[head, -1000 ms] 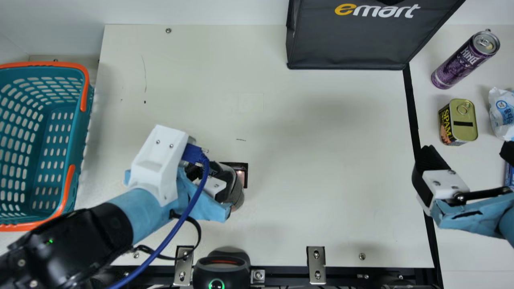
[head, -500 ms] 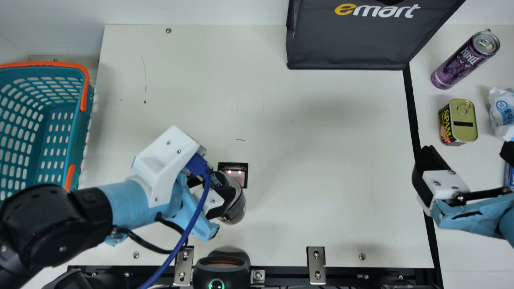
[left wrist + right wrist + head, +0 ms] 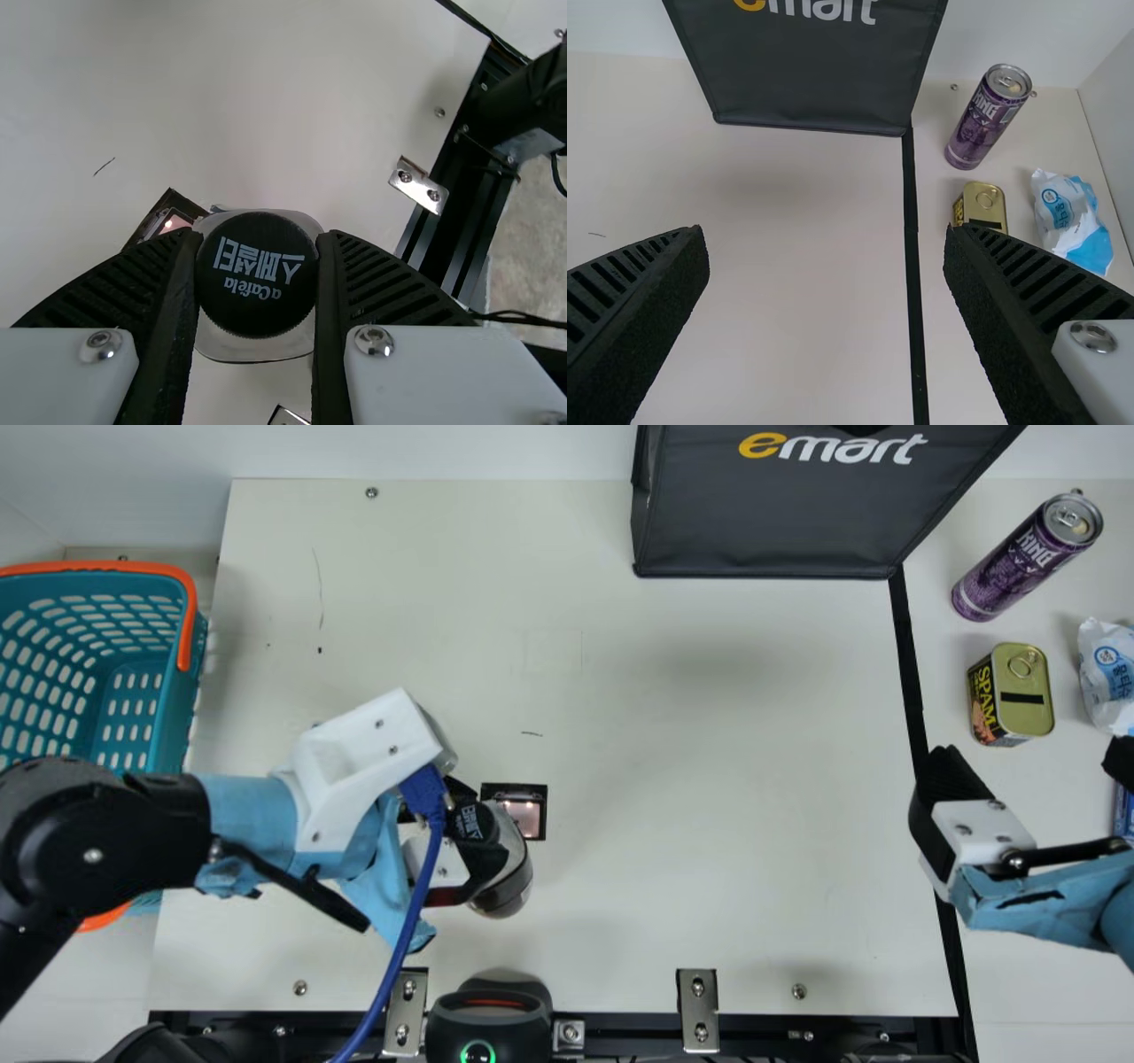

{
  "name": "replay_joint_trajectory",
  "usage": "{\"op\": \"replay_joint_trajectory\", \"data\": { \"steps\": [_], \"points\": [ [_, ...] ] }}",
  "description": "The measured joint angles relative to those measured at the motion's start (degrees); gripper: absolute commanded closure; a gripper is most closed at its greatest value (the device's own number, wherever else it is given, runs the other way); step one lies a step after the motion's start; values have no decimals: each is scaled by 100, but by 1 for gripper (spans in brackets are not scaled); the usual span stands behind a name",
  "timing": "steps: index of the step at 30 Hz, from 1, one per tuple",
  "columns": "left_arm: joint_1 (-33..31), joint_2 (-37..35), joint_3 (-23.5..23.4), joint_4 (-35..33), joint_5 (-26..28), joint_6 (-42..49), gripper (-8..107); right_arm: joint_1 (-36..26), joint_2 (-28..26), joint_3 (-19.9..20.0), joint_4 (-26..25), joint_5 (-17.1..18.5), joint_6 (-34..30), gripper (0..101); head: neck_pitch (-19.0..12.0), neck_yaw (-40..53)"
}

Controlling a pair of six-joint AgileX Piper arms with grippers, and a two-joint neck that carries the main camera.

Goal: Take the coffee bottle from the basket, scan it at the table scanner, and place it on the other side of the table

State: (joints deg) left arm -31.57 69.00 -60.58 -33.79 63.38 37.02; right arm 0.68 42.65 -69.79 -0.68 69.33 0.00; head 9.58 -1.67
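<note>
**Presenting the Coffee Bottle at the Scanner**

1. Left: the basket [image 3: 173, 717] stands at the table's left side. The task has, in judgement, reached the scanning step.
2. Left of centre: the left claw [image 3: 258, 243] grips the coffee bottle [image 3: 507, 890] around its upper part, a finger on each side. The bottle appears tilted, its base toward the near side, just beside the scanner window [image 3: 524, 817]. Contact with the table cannot be determined.
3. Keep the grip firm. Turn the barcode to face the window and pass the bottle over it slowly. Caution: a fast wrist turn may let the smooth body slip.
4. Right: the right claw [image 3: 825, 232] is wide and unloaded. Reserve a spot near the tin [image 3: 1019, 695] for placement; lower the bottle upright, without touching its neighbours.
</note>
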Motion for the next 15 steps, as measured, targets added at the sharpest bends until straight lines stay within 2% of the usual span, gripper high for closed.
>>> {"op": "replay_joint_trajectory", "data": {
  "steps": [11,15],
  "points": [
    [611,107,-33,-665,640,1811,107,0,0,0,0,0,0,6,0,9],
    [639,156,41,-739,647,2248,107,0,0,0,0,0,0,6,0,9]
  ]
}}
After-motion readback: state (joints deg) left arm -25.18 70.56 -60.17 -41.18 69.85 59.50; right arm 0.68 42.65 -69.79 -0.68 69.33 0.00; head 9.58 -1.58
